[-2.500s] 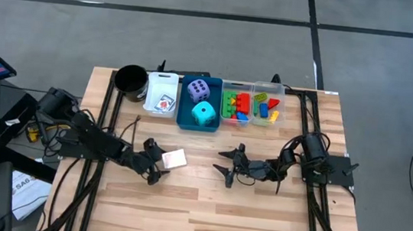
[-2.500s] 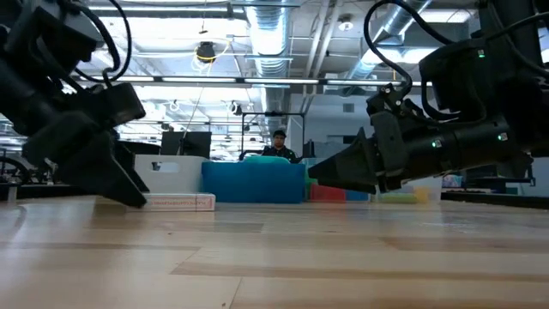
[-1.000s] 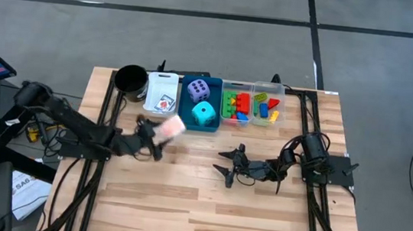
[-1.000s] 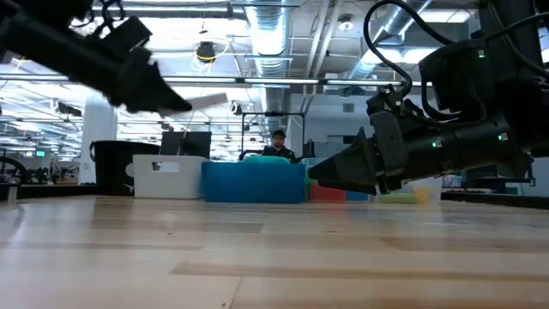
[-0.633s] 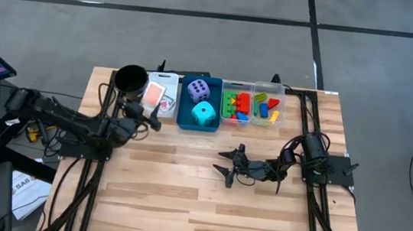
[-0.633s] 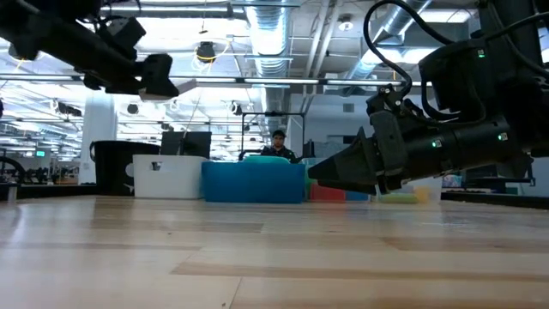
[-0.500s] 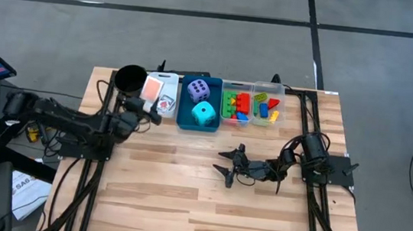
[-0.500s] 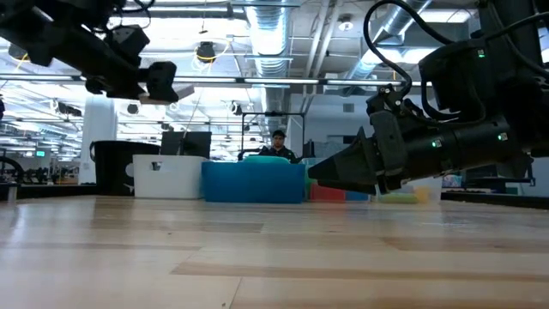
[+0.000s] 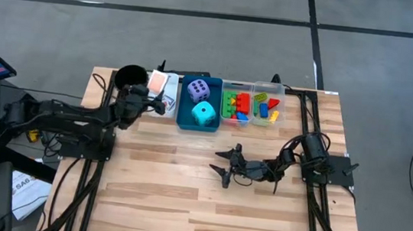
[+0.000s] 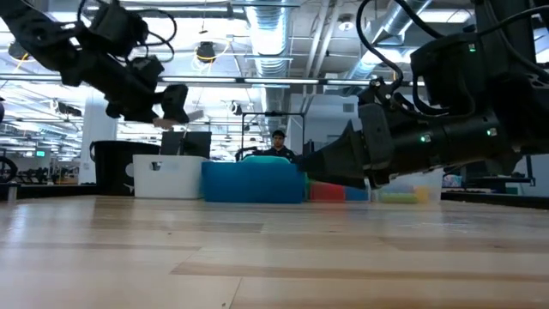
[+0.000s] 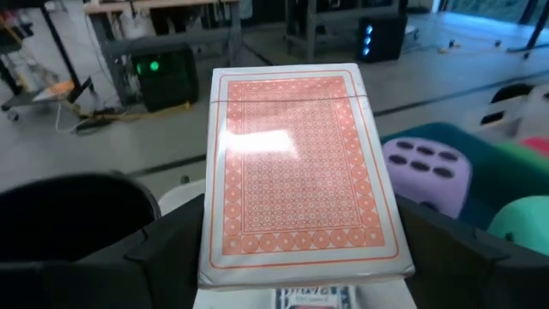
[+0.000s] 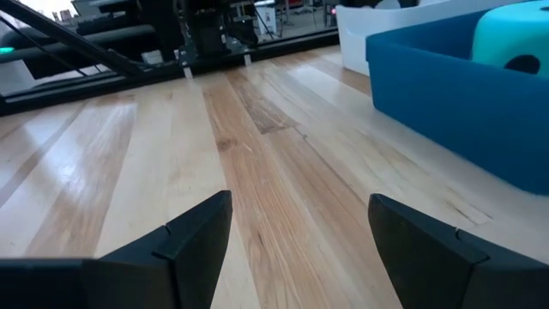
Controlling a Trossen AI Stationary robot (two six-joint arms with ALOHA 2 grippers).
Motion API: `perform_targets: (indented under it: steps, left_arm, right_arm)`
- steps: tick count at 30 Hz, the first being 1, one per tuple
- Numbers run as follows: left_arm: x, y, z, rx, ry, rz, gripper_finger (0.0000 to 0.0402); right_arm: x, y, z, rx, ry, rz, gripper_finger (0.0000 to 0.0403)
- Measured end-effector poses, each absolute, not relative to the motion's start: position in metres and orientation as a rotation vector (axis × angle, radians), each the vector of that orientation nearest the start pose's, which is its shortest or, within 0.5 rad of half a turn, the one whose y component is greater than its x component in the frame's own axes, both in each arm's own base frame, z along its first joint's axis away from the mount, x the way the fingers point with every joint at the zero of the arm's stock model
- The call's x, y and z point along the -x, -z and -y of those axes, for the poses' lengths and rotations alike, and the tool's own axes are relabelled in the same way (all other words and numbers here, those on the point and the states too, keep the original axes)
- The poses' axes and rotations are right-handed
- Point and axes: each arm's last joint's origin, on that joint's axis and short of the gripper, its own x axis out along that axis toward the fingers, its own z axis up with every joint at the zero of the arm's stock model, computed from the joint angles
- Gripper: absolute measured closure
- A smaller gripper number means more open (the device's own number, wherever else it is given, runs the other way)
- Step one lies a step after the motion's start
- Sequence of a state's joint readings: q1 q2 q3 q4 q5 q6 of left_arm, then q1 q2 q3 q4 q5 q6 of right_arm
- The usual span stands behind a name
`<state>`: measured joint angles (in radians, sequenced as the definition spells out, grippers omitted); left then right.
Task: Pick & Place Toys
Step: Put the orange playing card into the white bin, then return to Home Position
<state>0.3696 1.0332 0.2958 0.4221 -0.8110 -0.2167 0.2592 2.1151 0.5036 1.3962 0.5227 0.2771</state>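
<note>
One card deck (image 11: 300, 172) between left tool (image 9: 149, 96) fingers, above white bin (image 9: 167, 105).

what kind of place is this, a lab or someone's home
Most likely a robotics lab or workshop, not a home. Exposed ducts run along the ceiling, a person sits at a workstation behind the wooden table, and the floor is bare concrete.

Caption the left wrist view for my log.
Left claw holds a red-backed card deck above the white bin.
</note>
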Motion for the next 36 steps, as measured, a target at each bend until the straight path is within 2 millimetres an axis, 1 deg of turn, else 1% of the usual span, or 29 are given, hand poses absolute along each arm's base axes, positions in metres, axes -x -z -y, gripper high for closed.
perform_targets:
  steps: [3, 6, 10, 13, 17, 19, 21, 24, 28, 30, 33, 36]
  left_arm:
    - [-0.172, -0.175, -0.092, 0.134, -1.213, -0.223, 0.0077]
    - [-0.174, -0.171, -0.094, 0.133, -1.219, -0.242, 0.0049]
    - [-0.176, -0.169, -0.094, 0.141, -1.189, -0.243, 0.0021]
    - [-0.178, -0.170, -0.094, 0.154, -1.154, -0.224, 0.0009]
    - [-0.182, -0.173, -0.092, 0.179, -1.060, -0.191, 0.0004]
    - [-0.185, -0.173, -0.089, 0.190, -0.987, -0.194, 0.0005]
    - [-0.188, -0.173, -0.084, 0.204, -0.890, -0.206, 0.0007]
    - [-0.193, -0.172, -0.075, 0.227, -0.719, -0.231, 0.0009]
    - [-0.198, -0.175, -0.060, 0.259, -0.523, -0.231, 0.0010]
    - [-0.198, -0.179, -0.052, 0.267, -0.452, -0.224, 0.0010]
    - [-0.196, -0.187, -0.040, 0.267, -0.359, -0.199, 0.0010]
    - [-0.192, -0.196, -0.030, 0.261, -0.304, -0.165, 0.0010]
  right_arm:
    - [-0.292, -0.062, -0.062, -0.189, 0.288, -0.170, 0.0133]
    - [-0.292, -0.061, -0.062, -0.188, 0.288, -0.172, 0.0133]
    - [-0.291, -0.061, -0.062, -0.185, 0.289, -0.180, 0.0133]
    - [-0.291, -0.061, -0.062, -0.189, 0.289, -0.179, 0.0133]
    - [-0.292, -0.065, -0.062, -0.242, 0.221, -0.180, 0.0133]
    - [-0.289, -0.073, -0.059, -0.300, 0.158, -0.174, 0.0133]
    - [-0.283, -0.083, -0.057, -0.322, 0.122, -0.171, 0.0133]
    - [-0.269, -0.104, -0.059, -0.318, 0.097, -0.146, 0.0133]
    - [-0.237, -0.133, -0.071, -0.271, 0.112, -0.136, 0.0133]
    - [-0.218, -0.148, -0.081, -0.255, 0.115, -0.139, 0.0133]
    - [-0.187, -0.162, -0.093, -0.241, 0.093, -0.176, 0.0133]
    - [-0.164, -0.174, -0.098, -0.266, 0.058, -0.151, 0.0133]
